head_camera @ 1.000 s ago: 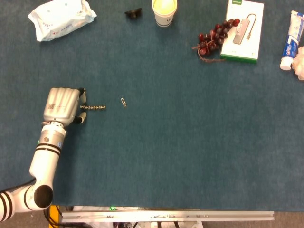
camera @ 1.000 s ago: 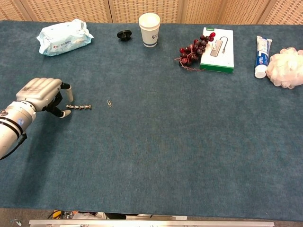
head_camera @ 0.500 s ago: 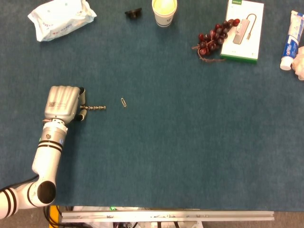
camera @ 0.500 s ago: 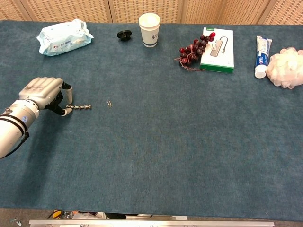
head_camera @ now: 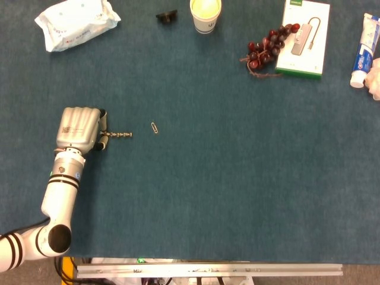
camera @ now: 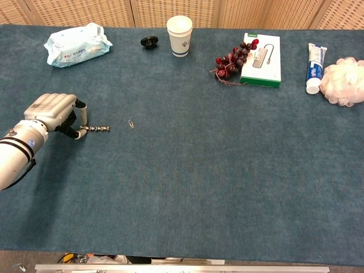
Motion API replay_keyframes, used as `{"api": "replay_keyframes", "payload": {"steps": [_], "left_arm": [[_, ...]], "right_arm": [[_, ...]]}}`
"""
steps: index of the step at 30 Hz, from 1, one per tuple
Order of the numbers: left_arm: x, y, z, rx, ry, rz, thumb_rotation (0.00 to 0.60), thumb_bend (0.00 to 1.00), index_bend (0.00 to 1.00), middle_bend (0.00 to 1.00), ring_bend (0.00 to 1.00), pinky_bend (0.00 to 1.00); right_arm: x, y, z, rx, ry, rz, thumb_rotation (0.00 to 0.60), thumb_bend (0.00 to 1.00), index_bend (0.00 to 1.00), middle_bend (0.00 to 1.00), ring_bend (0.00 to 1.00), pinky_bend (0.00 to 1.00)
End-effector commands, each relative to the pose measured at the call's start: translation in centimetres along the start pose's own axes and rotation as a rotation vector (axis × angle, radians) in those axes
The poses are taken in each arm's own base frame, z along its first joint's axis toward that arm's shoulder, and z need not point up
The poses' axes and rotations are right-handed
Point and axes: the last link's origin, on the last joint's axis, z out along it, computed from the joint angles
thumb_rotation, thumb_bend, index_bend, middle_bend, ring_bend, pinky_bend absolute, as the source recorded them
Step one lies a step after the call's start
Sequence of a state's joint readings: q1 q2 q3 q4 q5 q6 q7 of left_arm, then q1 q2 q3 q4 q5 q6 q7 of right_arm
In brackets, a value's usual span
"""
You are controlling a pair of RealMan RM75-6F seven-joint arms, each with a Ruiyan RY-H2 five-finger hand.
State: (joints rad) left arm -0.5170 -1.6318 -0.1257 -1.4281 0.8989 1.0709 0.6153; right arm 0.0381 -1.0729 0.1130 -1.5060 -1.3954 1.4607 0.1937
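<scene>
My left hand at the table's left, bead chain touching its fingertips, paper clip just right, cup and grapes far behind.

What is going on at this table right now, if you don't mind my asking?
The robot's left hand lies on the blue table, fingers curled at the near end of a small bead chain. It seems to pinch that end, though the contact is too small to confirm. A paper clip lies just past the chain. Along the far edge sit a wipes pack, paper cup, grapes and boxed adapter. The right hand is out of view.
</scene>
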Motion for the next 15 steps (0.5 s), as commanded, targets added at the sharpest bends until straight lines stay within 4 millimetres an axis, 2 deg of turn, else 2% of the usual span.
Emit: {"api": "replay_keyframes", "payload": {"steps": [1,15], "left_arm": [[-0.03,0.07,0.03,0.0,-0.003,0.003,0.6,0.29,0.52,0.91,0.93,1.0],[-0.21,0.34,0.24,0.001,-0.02,0.018,0.6,0.33,0.53,0.91,0.93,1.0]], "right_arm": [[0.01,0.04,-0.02,-0.001,0.0,0.0,0.6,0.3,0.39,0.39,0.39,0.51],[0.13,0.22,-0.22,-0.007,0.006,0.002,0.6,0.3,0.39,0.39,0.39,0.51]]}}
